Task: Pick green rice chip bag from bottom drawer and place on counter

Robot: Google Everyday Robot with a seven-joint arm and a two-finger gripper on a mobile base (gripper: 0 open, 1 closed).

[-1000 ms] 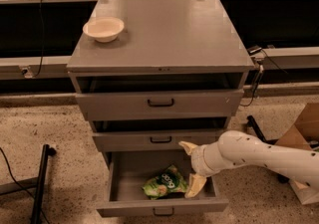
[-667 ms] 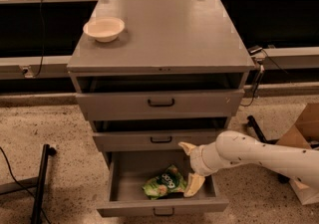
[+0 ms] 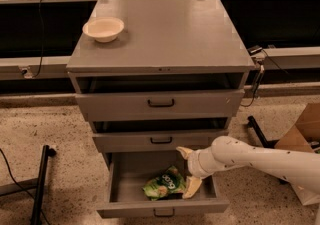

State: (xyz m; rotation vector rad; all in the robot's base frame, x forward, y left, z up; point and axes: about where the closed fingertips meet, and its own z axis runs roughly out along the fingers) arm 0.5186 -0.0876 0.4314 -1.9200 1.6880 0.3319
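Green bag [image 3: 162,185] beside hand [image 3: 187,169] (bottom drawer [image 3: 131,209]).

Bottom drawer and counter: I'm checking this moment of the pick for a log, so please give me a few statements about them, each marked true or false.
1. The green rice chip bag lies inside the pulled-out bottom drawer. True.
2. The white bowl sits in the middle drawer. False: it stands on the counter, on its left side.
3. The gripper is down at the bottom drawer, just right of the bag, with its jaws open. True.
4. The bag lies on the counter beside the bowl. False: it is in the drawer, and the jaws are not closed on it.
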